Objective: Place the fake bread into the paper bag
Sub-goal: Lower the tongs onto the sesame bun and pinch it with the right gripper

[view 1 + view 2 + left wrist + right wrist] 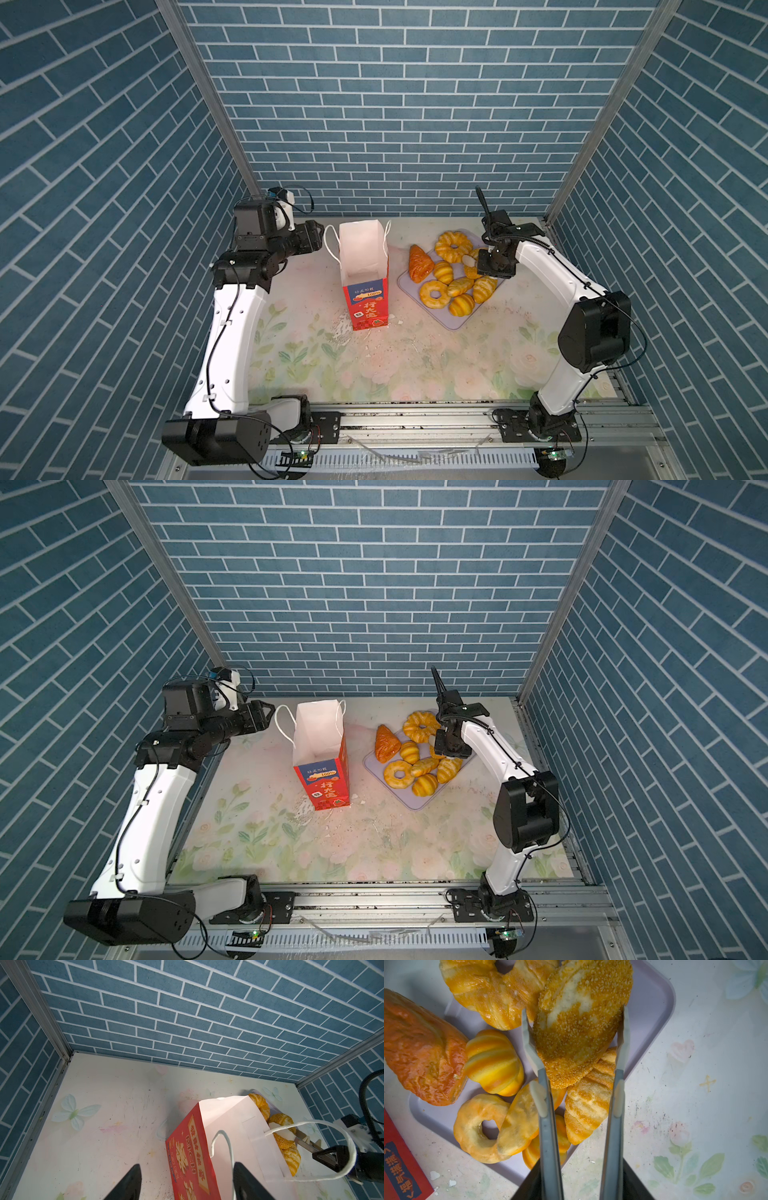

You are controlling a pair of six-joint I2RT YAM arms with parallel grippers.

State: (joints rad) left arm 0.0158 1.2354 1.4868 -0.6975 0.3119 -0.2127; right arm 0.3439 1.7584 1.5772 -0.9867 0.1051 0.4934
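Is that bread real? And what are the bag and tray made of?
Bread: probably painted plastic or foam; its shine and striping look unnatural. Bag: paper, with crisp folds, matte white inside, printed red outside. Tray: likely plastic, smooth lilac with rounded corners.

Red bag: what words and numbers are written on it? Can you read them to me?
"100%": on the blue label on the front of the bag.
"行大运", probably: big gold characters under that label.
"RICH": on the bag's red side, seen from the left wrist.
The other Chinese characters are too small or blurred to read.
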